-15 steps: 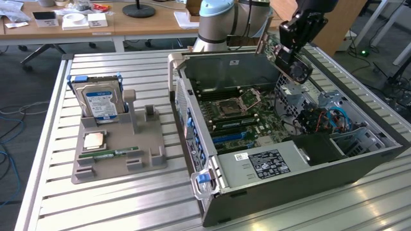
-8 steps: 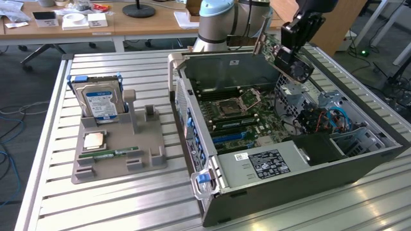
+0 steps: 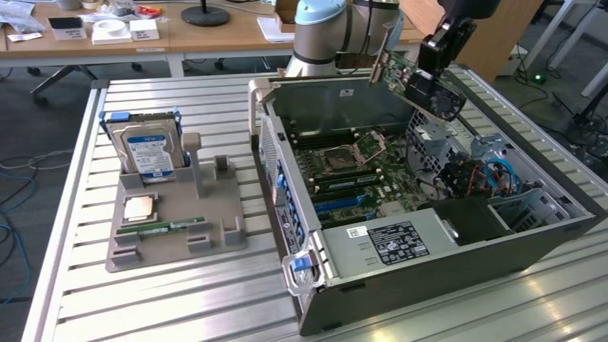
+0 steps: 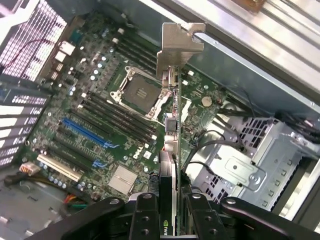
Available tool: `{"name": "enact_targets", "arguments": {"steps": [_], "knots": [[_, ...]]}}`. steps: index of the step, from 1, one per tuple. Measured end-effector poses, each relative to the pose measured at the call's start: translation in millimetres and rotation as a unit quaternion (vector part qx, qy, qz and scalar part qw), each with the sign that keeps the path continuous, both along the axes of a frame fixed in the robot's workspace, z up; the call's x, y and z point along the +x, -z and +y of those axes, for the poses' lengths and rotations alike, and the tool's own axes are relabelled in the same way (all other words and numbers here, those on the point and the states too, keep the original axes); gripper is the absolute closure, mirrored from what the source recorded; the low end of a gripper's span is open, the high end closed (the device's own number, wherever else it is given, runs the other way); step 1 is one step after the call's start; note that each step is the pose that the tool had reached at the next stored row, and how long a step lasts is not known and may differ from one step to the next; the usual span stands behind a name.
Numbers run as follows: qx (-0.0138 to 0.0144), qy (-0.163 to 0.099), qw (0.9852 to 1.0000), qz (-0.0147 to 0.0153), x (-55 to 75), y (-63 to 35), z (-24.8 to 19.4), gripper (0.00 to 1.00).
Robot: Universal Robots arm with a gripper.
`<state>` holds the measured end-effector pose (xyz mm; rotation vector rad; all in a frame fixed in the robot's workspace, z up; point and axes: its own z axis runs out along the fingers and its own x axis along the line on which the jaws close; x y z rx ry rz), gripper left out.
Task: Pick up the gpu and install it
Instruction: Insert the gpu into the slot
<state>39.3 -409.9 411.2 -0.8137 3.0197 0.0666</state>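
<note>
Gripper (image 3: pixel 429 68) holds the gpu (image 3: pixel 418 89) up in the air, tilted, above the far edge of the open PC case (image 3: pixel 428 274) and apart from the motherboard (image 3: pixel 366 178). Fingers (image 4: pixel 145 212) pinch the card from both sides, w/ the silver bracket (image 4: pixel 177 45) at the end away from the wrist. Case lies on the slatted table (image 3: pixel 171 306), toward the edge at the exterior view's right. Gray holder (image 3: pixel 171 246) w/ hard drive (image 3: pixel 147 149) sits nr the opposite edge.
</note>
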Motion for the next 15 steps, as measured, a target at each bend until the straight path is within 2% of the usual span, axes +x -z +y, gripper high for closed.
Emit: {"name": "enact_targets", "arguments": {"steps": [4, 8, 12, 15], "knots": [[0.0000, -0.036, 0.9994, 0.0000, 0.0, 0.0, 0.0, 0.74], [0.0000, -0.072, 0.9974, 0.0000, 0.0, 0.0, 0.0, 0.74], [0.0000, -0.109, 0.9940, 0.0000, 0.0, 0.0, 0.0, 0.74], [0.0000, -0.136, 0.9907, 0.0000, 0.0, 0.1, 0.0, 0.74]]}}
